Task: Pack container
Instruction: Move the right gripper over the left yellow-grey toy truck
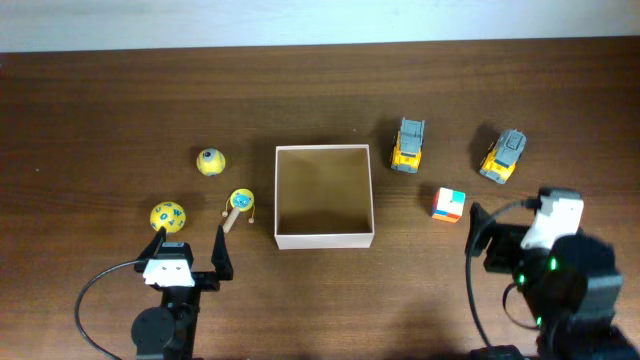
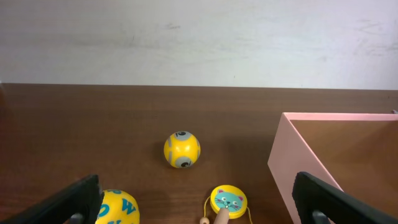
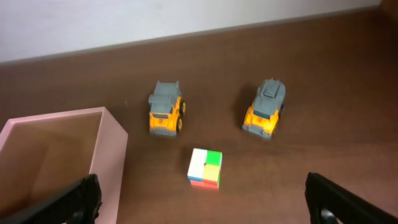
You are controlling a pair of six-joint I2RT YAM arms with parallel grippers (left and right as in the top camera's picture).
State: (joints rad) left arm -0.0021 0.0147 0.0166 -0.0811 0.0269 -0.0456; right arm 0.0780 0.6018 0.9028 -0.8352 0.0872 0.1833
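The container point(image 1: 324, 239), a square white-walled box with a tan inside, sits mid-table and holds nothing. It also shows at the right of the left wrist view point(image 2: 292, 168) and at the left of the right wrist view point(image 3: 112, 155). My left gripper point(image 1: 190, 248) is open and empty, with a lettered yellow ball point(image 1: 167, 215) and a cat-face rattle point(image 1: 240, 203) just ahead of it. In the left wrist view the jaws point(image 2: 199, 186) frame the rattle point(image 2: 227, 200). My right gripper point(image 3: 202, 205) is open and empty, short of a coloured cube point(image 3: 206, 168).
A yellow ball with an eye point(image 1: 210, 160) lies left of the box. Two yellow-and-grey toy trucks point(image 1: 408, 144) point(image 1: 503, 154) stand right of it, beyond the cube point(image 1: 449, 204). The right arm point(image 1: 555, 270) fills the front right corner.
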